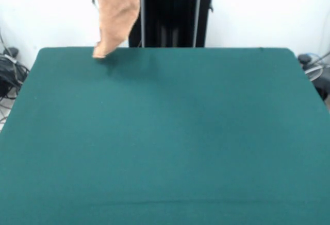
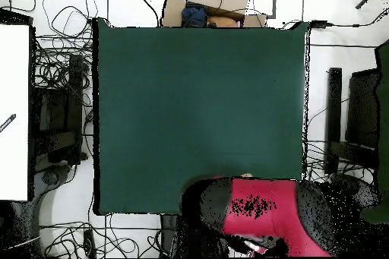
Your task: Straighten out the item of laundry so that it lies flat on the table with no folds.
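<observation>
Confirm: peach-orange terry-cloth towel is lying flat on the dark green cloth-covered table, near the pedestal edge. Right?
Not flat. In the front view the peach-orange terry-cloth towel hangs bunched from above the picture's top edge, only its lowest corner at the dark green cloth-covered table, near the pedestal edge as you said. The gripper holding it isn't visible in either view.
</observation>
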Controlling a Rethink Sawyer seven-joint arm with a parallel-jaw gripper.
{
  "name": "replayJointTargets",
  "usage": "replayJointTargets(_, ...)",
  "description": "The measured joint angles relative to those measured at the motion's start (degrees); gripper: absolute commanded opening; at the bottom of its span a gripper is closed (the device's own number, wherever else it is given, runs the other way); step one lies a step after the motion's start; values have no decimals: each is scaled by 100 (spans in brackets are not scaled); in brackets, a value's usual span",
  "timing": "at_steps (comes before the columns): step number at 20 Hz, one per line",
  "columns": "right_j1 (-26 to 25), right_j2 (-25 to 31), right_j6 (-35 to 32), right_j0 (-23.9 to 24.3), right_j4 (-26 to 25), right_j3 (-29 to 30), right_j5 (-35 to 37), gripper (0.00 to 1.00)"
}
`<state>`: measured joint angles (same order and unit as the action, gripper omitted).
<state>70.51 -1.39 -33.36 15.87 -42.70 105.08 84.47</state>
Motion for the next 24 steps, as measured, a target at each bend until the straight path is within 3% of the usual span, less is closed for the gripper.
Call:
replayJointTargets(8, -869, 219, -91, -220, -345, -919, 1540, 0)
replayJointTargets(16, -1332, 292, -91, -160, -368, -1355, 1710, 0)
replayJointTargets(24, -1341, 290, -91, -217, -184, -1494, 1710, 0)
